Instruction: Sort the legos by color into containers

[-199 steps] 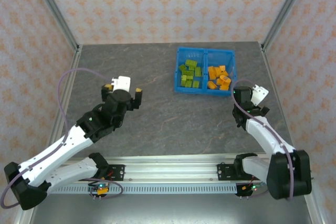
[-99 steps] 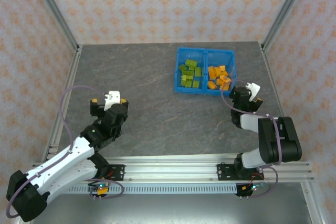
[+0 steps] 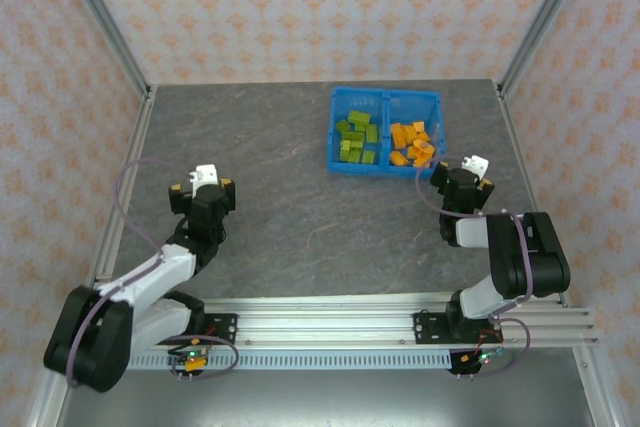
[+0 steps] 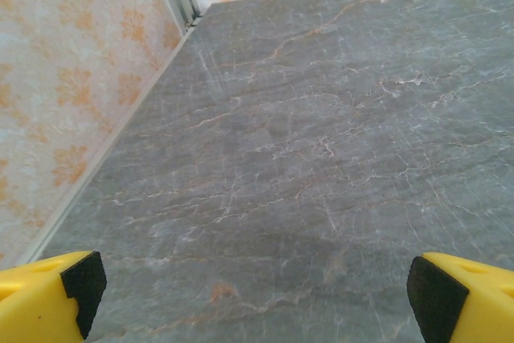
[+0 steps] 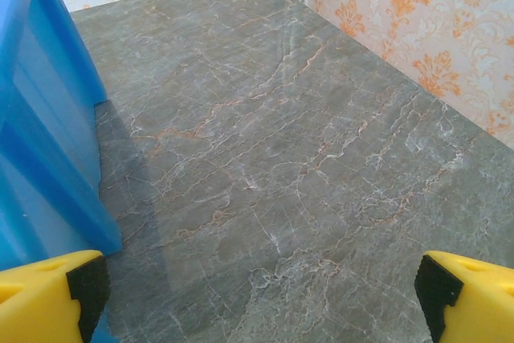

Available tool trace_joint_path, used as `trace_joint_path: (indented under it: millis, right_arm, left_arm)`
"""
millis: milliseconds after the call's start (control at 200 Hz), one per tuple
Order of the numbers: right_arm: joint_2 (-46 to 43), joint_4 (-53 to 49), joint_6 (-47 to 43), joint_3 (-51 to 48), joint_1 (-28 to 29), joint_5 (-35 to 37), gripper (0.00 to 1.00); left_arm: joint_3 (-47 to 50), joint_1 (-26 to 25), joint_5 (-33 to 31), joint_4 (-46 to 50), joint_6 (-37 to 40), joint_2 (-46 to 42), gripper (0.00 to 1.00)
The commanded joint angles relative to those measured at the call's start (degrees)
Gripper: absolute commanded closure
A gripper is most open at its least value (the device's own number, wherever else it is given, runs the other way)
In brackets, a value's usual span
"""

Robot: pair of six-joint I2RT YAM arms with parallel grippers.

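Two robot hands low over a grey marbled table (image 3: 290, 217), described as my own. I am holding my left hand (image 3: 203, 189) with its yellow fingers (image 4: 48, 295) spread wide and nothing between them. Bare stone is lying ahead of it, and the blue bin (image 3: 380, 171) is sitting well off to its right. I am holding my right hand (image 3: 462, 177) just as wide and just as empty. The bin is standing immediately to the left of this hand, its outer wall (image 5: 40, 142) rising right by my left finger (image 5: 48, 295); I cannot tell whether they are touching. Orange bricks (image 3: 412, 144) are lying in the compartment nearer my right hand, green bricks (image 3: 357, 137) in the one beyond the divider. Every brick I am seeing is lying with its own colour, so I am judging the sorting finished and the step in hand to be pulling clear. To do that well, I am planning to draw the right hand straight back toward its wrist, never swinging left, since a bump on that wall could shove the bin or toss bricks across the divider
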State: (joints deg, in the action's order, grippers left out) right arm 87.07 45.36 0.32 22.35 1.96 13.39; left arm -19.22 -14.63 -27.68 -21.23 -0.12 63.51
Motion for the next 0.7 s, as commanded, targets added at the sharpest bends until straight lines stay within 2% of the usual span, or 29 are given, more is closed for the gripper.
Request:
trace_joint_path:
  millis: [0,80,130,255,300,365,696]
  right_arm:
    - [-0.2,0.3,-1.1,0.8,0.9,-2.6,0.01]
    - [-0.2,0.2,-1.1,0.9,0.9,-2.6,0.01]
    - [-0.2,0.2,-1.0,0.9,0.9,-2.6,0.01]
    - [-0.2,0.2,-1.0,0.9,0.9,-2.6,0.01]
    - [-0.1,0.2,-1.0,0.9,0.9,-2.6,0.01]
    - [-0.2,0.2,-1.1,0.9,0.9,-2.7,0.01]
    - [-0.2,0.2,-1.0,1.0,0.9,-2.7,0.01]
  left_arm:
    - [-0.2,2.9,7.0,-14.0,0.1,7.3,0.00]
    - [-3.6,4.1,10.6,-14.7,3.3,12.4,0.00]
    - [-4.3,4.4,10.8,-18.5,5.4,15.5,0.00]
    - [-3.0,11.1,16.6,-27.1,-0.2,22.9,0.00]
    - [-3.5,11.6,18.6,-23.2,-0.6,21.5,0.00]
    - [-2.7,11.7,22.2,-25.6,1.3,22.0,0.00]
    - [-4.9,12.2,21.6,-22.0,0.5,22.4,0.00]
